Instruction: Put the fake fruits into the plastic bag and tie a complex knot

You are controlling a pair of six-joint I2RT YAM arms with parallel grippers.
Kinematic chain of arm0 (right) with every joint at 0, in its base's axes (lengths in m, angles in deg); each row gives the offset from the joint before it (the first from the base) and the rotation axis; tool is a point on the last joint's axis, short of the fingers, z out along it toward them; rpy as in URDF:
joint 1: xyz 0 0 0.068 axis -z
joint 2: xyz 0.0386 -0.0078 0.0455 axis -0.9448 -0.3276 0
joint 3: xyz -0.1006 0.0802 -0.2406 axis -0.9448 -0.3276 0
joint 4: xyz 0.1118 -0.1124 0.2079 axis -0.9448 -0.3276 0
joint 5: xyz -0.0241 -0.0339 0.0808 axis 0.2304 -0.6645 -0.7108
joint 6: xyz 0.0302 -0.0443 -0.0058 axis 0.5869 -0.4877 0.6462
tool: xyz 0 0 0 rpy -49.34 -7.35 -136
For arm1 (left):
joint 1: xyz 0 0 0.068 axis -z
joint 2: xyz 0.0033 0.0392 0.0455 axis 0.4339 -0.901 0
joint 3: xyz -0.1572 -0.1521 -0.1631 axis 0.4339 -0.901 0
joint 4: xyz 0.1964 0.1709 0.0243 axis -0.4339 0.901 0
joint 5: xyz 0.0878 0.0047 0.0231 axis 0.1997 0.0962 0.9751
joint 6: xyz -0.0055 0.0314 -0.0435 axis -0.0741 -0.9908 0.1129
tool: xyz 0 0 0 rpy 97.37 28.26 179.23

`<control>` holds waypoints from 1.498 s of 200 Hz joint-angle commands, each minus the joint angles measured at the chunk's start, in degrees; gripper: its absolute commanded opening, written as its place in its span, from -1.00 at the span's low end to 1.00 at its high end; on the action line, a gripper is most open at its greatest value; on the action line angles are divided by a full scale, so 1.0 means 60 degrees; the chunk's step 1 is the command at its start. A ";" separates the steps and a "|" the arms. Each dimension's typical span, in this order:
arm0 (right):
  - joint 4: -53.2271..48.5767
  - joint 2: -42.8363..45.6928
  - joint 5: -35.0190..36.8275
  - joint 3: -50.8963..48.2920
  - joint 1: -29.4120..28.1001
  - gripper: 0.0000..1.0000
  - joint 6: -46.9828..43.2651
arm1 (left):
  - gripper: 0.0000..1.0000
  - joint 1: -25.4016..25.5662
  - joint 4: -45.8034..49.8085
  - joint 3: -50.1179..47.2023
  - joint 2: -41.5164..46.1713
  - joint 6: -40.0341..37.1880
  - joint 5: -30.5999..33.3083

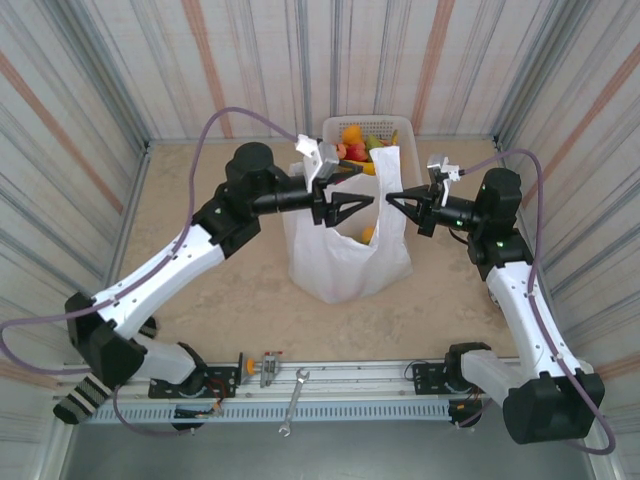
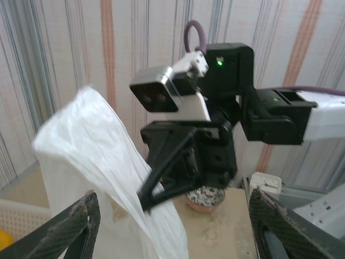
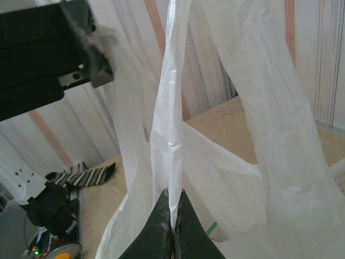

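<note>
White crinkly plastic bag (image 1: 340, 265) stands mid-table, its mouth lifted. The right gripper (image 3: 172, 218) is clamped on one handle strip, probably to keep the mouth up for loading. The left gripper (image 1: 362, 208) hangs at the opening with its jaws apart, gripping nothing. One orange fruit (image 1: 368, 234) lies inside; the other fake fruits (image 1: 358, 140) sit in the white basket (image 1: 395, 125) just behind, far side. The sandy tabletop (image 1: 230, 300) is walled by striped panels (image 1: 80, 100).

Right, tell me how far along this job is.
Done: one orange fruit sits in the plastic bag. In hand: right gripper pinches a bag handle; left gripper is open beside it. Left: fruits in the basket need bagging, and no knot is tied.
</note>
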 commanded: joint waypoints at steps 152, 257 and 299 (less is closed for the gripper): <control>-0.0311 0.0447 -0.0118 -0.0088 -0.0168 -0.98 -0.0672 | 0.32 -0.0359 -0.0265 0.3025 -0.2620 0.0506 -0.0704; -0.0985 0.0760 0.0031 0.0207 0.0487 -0.11 -0.0979 | -1.00 -0.0403 0.0069 0.3033 -0.2142 0.0149 -0.1246; -0.0984 0.0853 -0.0462 0.0908 0.1298 0.36 -0.1240 | -1.00 -0.0439 0.0092 0.2988 -0.1909 0.0147 -0.1744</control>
